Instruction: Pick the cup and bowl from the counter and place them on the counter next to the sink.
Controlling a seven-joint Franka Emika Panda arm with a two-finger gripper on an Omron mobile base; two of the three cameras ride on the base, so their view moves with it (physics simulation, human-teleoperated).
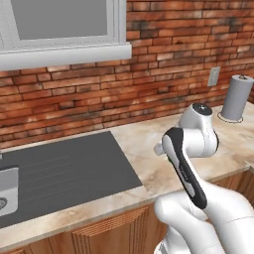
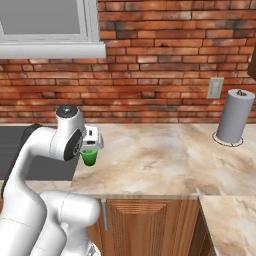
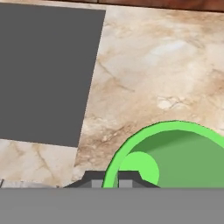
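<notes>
The cup (image 2: 90, 157) looks light, rigid and smooth-walled, likely slippery, so its thin rim is the sensible hold. It hangs upright, mouth up, axis vertical, directly beneath the fingers (image 3: 111, 178), which are clamped on its rim above the table (image 2: 150, 160), with the sink (image 3: 46, 74) just beside.

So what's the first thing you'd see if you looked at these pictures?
The bright green cup, pinched at its rim by the robot's fingers, hanging over the beige counter just beside the dark grey sink. Behind it runs a red brick wall, and a grey paper towel roll stands at the far right.
</notes>
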